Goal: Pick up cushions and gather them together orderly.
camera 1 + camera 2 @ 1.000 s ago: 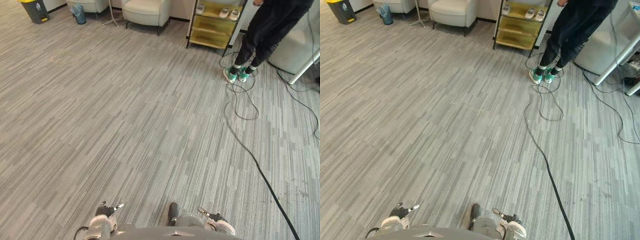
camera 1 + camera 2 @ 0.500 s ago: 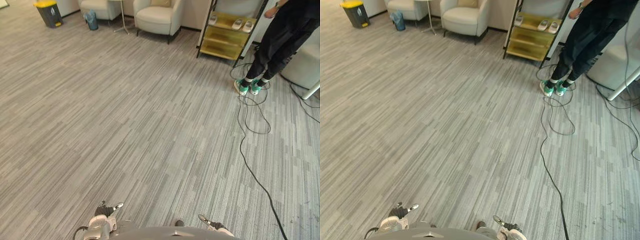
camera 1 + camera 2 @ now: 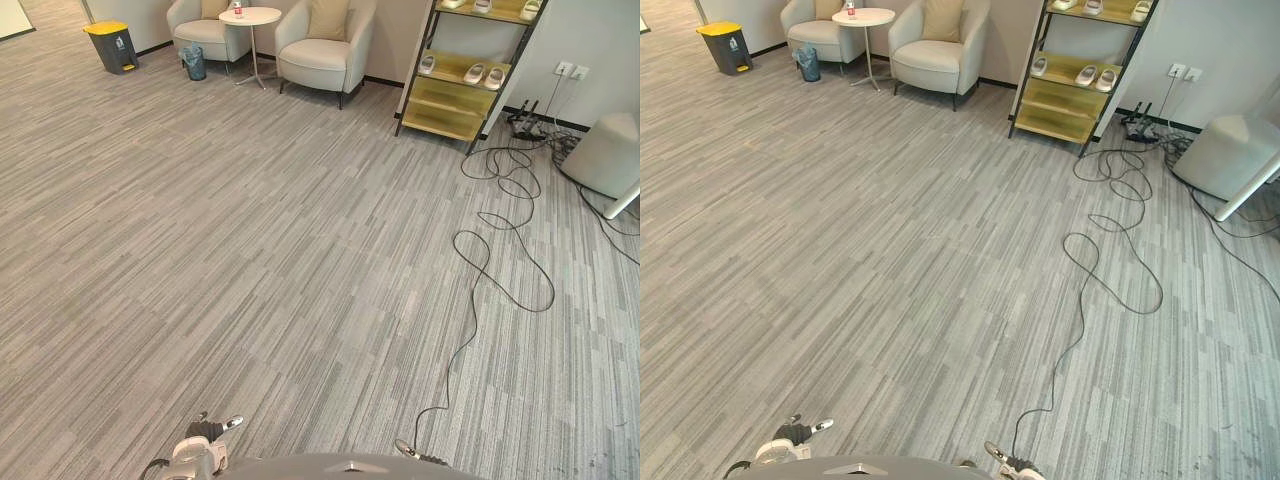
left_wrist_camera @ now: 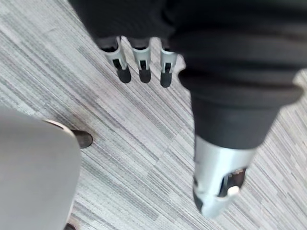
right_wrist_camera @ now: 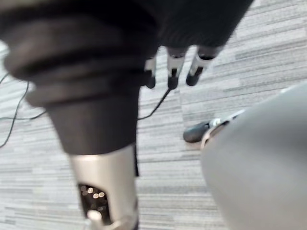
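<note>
A beige cushion (image 3: 328, 18) leans against the back of a pale armchair (image 3: 318, 58) at the far side of the room. A second beige cushion (image 3: 212, 8) rests in the armchair (image 3: 203, 32) to its left. My left hand (image 3: 200, 446) hangs low at the bottom edge of the eye views, and my right hand (image 3: 411, 452) hangs low beside it. In the left wrist view the fingers (image 4: 139, 66) are straight over bare carpet and hold nothing. The right wrist view shows straight fingers (image 5: 173, 73) too, empty over the carpet. Both hands are far from the cushions.
A round white side table (image 3: 250, 16) stands between the armchairs. A yellow-lidded bin (image 3: 113, 46) and a small blue bin (image 3: 194, 62) stand far left. A yellow shelf (image 3: 455, 92) holds slippers. Black cables (image 3: 482, 262) loop across the carpet on the right, near a white rounded object (image 3: 608, 156).
The view has swung upward and sideways, bringing the armchairs, cushions and side table into sight. The person by the shelf has left the picture. Both hands stay low.
</note>
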You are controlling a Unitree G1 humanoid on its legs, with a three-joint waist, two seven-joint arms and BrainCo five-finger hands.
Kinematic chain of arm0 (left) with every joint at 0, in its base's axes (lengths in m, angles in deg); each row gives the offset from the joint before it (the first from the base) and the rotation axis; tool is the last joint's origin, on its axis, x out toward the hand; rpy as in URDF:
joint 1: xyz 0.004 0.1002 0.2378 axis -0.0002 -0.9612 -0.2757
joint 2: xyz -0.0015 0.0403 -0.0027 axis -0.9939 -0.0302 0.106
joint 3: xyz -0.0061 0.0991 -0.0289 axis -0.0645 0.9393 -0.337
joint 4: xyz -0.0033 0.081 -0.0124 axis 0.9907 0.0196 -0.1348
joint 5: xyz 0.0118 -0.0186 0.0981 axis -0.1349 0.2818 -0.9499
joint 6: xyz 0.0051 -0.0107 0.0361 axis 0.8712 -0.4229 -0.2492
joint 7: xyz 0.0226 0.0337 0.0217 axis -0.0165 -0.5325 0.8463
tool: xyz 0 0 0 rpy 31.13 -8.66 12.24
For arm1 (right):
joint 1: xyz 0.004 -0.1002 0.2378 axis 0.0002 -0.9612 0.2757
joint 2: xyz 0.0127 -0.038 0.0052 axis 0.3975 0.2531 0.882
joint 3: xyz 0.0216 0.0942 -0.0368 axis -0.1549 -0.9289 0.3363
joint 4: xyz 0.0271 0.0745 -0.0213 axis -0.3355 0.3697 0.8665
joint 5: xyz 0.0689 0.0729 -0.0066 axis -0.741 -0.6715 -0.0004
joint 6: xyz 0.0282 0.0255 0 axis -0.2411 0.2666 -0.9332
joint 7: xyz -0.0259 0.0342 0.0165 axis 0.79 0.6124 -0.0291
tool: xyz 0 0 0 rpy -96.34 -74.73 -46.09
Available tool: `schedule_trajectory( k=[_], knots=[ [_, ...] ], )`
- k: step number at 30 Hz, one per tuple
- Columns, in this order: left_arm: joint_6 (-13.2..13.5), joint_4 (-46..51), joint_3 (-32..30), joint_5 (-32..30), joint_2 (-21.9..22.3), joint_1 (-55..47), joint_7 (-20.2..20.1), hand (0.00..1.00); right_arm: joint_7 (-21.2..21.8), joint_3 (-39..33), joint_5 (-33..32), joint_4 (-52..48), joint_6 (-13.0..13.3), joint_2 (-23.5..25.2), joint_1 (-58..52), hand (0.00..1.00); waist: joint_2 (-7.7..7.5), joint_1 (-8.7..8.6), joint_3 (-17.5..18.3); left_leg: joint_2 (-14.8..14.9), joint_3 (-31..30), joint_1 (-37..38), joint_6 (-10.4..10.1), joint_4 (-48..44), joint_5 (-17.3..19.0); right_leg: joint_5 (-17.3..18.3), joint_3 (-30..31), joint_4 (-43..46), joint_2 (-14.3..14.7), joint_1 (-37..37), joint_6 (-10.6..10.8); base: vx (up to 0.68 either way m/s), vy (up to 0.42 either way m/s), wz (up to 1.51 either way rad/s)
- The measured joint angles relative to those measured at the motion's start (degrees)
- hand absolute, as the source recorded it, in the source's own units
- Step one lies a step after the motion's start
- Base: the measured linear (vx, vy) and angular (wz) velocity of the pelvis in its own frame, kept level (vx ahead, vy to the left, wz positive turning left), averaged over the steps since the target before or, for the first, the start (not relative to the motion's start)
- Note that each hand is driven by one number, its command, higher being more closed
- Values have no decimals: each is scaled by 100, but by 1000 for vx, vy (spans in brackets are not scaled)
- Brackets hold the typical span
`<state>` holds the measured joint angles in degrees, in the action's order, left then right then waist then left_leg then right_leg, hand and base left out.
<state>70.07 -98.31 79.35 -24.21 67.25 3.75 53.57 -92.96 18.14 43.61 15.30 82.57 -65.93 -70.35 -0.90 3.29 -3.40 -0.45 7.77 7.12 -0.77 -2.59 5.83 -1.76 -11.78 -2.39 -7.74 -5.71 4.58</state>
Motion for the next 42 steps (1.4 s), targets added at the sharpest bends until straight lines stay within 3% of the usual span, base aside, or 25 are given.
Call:
schedule_trajectory(
  k=[17, 22, 26, 28, 31, 34, 35, 36, 39, 41, 42],
  knots=[
    [2, -71, -266, 37, 17, 62, -136, 0, 115, -223, -16, -12, -3, 6, 110, 0, 34, -42, -166, 15, 308, 106, 5, 129, 8, 9, 212, 119, -14, 89, 0, -13, 0, -8],
    [20, -43, -402, 144, 27, 161, -232, 0, 129, -271, -174, -129, 3, 66, 179, 0, -21, -30, -458, 37, 508, 94, 80, -156, 288, 493, 296, 1328, -178, 587, 8, -26, 16, -13],
    [24, -43, -391, 180, 31, 165, -235, 0, 130, -208, -184, -168, 25, 114, 292, 0, 32, -82, -537, 154, 788, 222, 116, -207, 482, 515, -220, 2150, -261, 1087, -30, 1, 20, -49],
    [16, -56, -321, 179, 10, 202, -233, 0, 132, -196, -235, -199, 37, 114, 369, 0, 50, -186, -546, 239, 819, 328, 138, -116, 554, 813, -506, 2435, -188, 1319, -171, 105, -5, -22],
    [-2, -133, -225, 176, -5, 248, -248, 0, 131, -129, -244, -236, 48, 108, 433, 0, 85, -240, -568, 577, 828, 430, -48, -63, 694, 907, -850, 2173, 233, 1767, -290, 211, -76, 4],
    [-13, -189, -238, 170, 7, 246, -326, 0, 128, -171, -245, -258, 50, 88, 429, 0, 81, -324, -574, 747, 679, 786, -403, 53, 860, 457, -940, 1825, 359, 2077, -431, 340, -157, 42],
    [-12, -190, -253, 169, 18, 210, -333, 0, 131, -195, -251, -305, 51, 84, 379, 0, 126, -383, -571, 817, 600, 913, -476, 89, 912, 217, -949, 1981, 362, 2060, -598, 420, -190, 61],
    [-5, -196, -361, 169, 85, 136, -333, 0, 133, -218, -241, -344, 50, 70, 412, 0, 296, -381, -536, 1017, 546, 980, -584, -59, 823, 527, -1082, 2170, 474, 1977, -648, 481, -222, 33],
    [-9, -63, -522, 171, 241, 170, -335, 0, 163, -214, -236, -475, 57, 83, 473, 0, 405, -328, -565, 1262, 435, 311, -596, -1577, 683, 790, -1137, 2134, 579, 1779, -780, 491, -262, 5],
    [-11, 192, -627, 140, 320, 166, -335, 0, 202, -116, -234, -581, 48, 78, 451, 0, 453, -300, -668, 1524, 150, -665, -608, -4153, 340, 802, -1021, 1525, 735, 991, -796, 507, -208, -16],
    [-12, 216, -626, 130, 323, 166, -334, 0, 202, -106, -237, -581, 47, 80, 443, 0, 442, -300, -685, 1545, 156, -716, -610, -4344, 343, 802, -1013, 1480, 741, 905, -796, 463, -148, -20]
  ],
)
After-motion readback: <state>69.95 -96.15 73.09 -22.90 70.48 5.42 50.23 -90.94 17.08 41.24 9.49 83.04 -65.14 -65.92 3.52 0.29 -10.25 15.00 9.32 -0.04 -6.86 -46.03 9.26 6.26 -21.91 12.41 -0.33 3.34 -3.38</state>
